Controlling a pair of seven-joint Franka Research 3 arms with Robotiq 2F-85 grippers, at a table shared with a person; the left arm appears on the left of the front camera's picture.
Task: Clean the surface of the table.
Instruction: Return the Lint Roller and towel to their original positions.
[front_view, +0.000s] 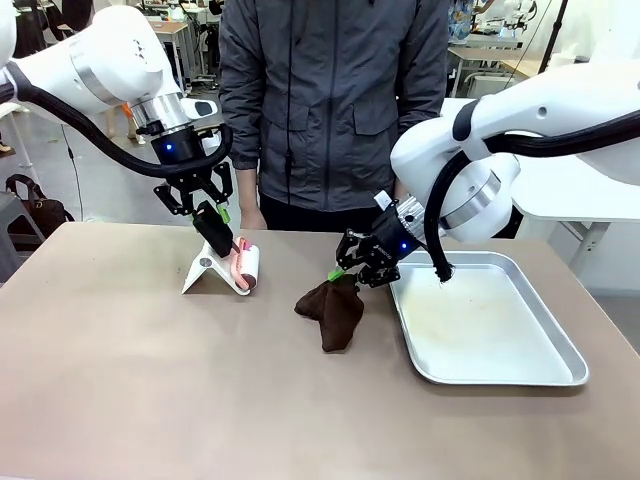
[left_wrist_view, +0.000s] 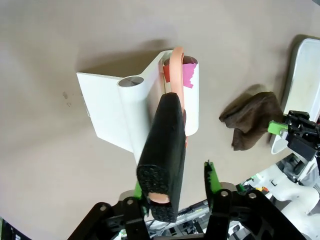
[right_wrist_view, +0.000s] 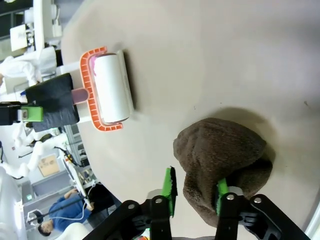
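You see the table (front_view: 130, 380), a broad brownish-tan top, spread across the whole near ground, and everything else can be placed against the silver metal tray (front_view: 490, 325) lying on its right half. Just beside the tray's left edge a dark brown cloth (front_view: 333, 310) sits crumpled on the table, and the right gripper (front_view: 352, 272) comes down onto its upper end. In the right wrist view the right gripper (right_wrist_view: 195, 192) has its green pads (right_wrist_view: 169, 190) set on either side of a fold of the cloth (right_wrist_view: 220, 160), with fabric between them; you cannot tell whether they press it or merely straddle it. Farther left of the tray, beyond the cloth, a lint roller (front_view: 243, 268) with a white roll and an orange frame rests in a white stand (front_view: 203, 272) on the table. The left gripper (front_view: 212, 222) is at the roller's black foam handle (front_view: 213, 232). In the left wrist view the handle (left_wrist_view: 161, 160) lies against one finger of the left gripper (left_wrist_view: 175, 192), while the other green pad stands clear of it, so the jaws look parted and not clamped. A person (front_view: 335, 100) in a grey jacket stands at the far side of the table, behind the tray's far left corner.
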